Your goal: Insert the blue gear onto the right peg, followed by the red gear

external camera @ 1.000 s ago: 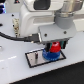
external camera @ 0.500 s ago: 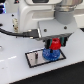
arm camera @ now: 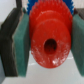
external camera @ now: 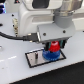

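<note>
The red gear [external camera: 54, 48] is held between my gripper's [external camera: 53, 46] fingers, directly above the blue gear [external camera: 49, 56]. The blue gear lies flat on the grey black-edged plate [external camera: 34, 59], toward the exterior view's right end of it. In the wrist view the red gear [arm camera: 47, 36] fills the frame, hub hole facing the camera, clamped between the two teal pads [arm camera: 21, 42]. A strip of the blue gear [arm camera: 47, 3] shows behind it. The right peg is hidden under the gears. The plate's other pin stands upright toward the exterior view's left.
The arm's white body [external camera: 42, 20] and a black cable [external camera: 12, 36] hang over the white table behind the plate. The plate's end at the exterior view's left is grey with a dark upright pin.
The gripper with the red gear has stayed over the blue gear, at most sinking slightly. Nothing else has moved.
</note>
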Controlling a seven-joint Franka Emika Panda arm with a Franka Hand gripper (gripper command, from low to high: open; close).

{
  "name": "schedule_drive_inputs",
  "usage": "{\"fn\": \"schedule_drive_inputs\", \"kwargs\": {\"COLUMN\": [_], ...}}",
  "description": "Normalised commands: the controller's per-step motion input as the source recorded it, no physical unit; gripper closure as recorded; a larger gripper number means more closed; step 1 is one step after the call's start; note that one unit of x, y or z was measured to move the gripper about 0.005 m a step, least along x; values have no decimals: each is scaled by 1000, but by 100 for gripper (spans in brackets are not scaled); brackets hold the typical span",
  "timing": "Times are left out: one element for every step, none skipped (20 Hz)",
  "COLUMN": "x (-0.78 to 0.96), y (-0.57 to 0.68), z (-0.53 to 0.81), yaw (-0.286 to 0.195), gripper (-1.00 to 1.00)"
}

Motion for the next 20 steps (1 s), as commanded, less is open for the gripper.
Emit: {"fn": "schedule_drive_inputs", "kwargs": {"x": [243, 237, 202, 175, 205, 257, 214, 247, 262, 213, 179, 145, 197, 175, 226, 199, 220, 195, 183, 117], "y": [-160, -158, -134, -42, -148, 146, -109, -100, -36, -207, -222, -191, -116, -69, -127, -75, -46, -15, 12, -31], "z": [-19, -179, -101, 167, -47, 280, 179, 273, 56, -38, -118, -264, 9, -155, -83, 0, -18, 103, 292, -148], "yaw": [0, 0, 0, 0, 0, 0, 0, 0, 0, 0, 0, 0, 0, 0, 0, 0, 0, 0, 0, 0], "gripper": [100, 100, 100, 100, 100, 100, 100, 100, 100, 100, 100, 100, 100, 100, 100, 100, 100, 100, 100, 100]}}
